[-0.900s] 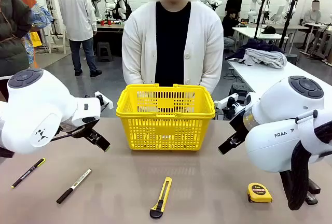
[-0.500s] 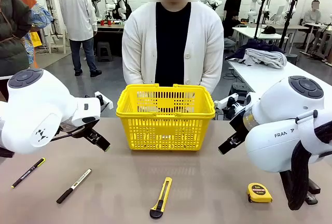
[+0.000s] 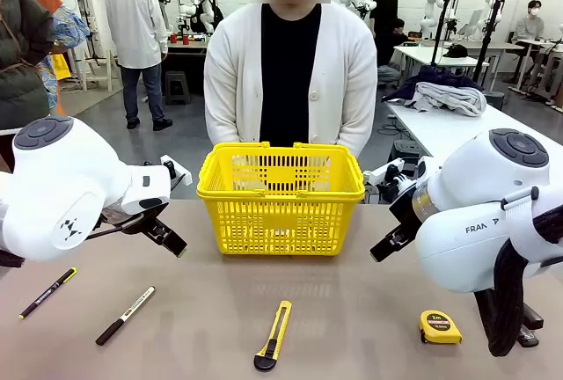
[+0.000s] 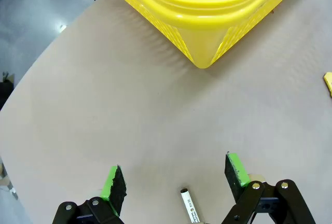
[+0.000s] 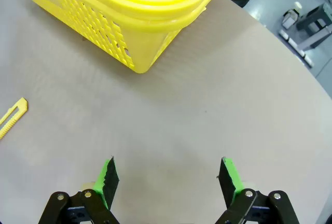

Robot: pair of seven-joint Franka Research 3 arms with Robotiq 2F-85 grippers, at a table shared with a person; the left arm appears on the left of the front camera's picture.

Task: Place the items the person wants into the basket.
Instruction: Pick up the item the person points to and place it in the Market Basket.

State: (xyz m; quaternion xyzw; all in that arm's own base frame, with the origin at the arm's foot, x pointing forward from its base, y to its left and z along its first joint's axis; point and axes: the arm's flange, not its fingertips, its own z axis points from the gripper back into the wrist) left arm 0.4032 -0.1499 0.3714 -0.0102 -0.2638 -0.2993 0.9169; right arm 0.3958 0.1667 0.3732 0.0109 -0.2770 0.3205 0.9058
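pens (image 3: 125, 316) 2; utility knife (image 3: 274, 335) 1; tape measure (image 3: 439, 327) 1; basket (image 3: 280, 195) 1

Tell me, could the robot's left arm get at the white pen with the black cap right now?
Probably yes. The white pen lies flat on the table close under the left end effector, which is open, with nothing between them. It should only need to lower.

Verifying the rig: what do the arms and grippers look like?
Rounded white shells with dark grey joint caps on the left arm and right arm; grey lettering and black cable on the right. Black left gripper and right gripper, green pads.
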